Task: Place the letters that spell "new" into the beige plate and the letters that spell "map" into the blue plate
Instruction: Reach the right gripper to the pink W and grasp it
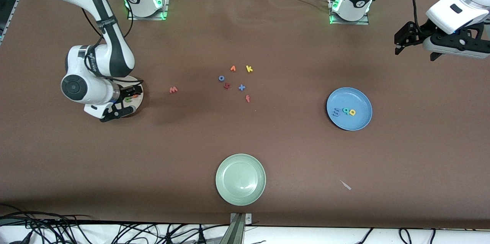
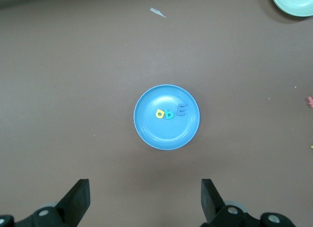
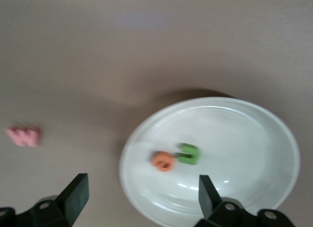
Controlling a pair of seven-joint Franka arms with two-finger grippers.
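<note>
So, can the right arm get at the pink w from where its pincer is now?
Probably yes. The right pincer hangs open over the beige plate, and the pink w lies alone on bare table beside that plate, toward the scattered letters, with nothing between them.

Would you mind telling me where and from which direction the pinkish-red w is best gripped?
From straight above: the pinkish-red w lies flat on the table, apart from other letters. Pinching across its narrower span, fingers on its outer edges, seems safest; it offers no raised part to grasp.

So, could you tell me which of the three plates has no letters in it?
The pale green plate, nearest the front camera; the blue plate and beige plate both hold letters.
</note>
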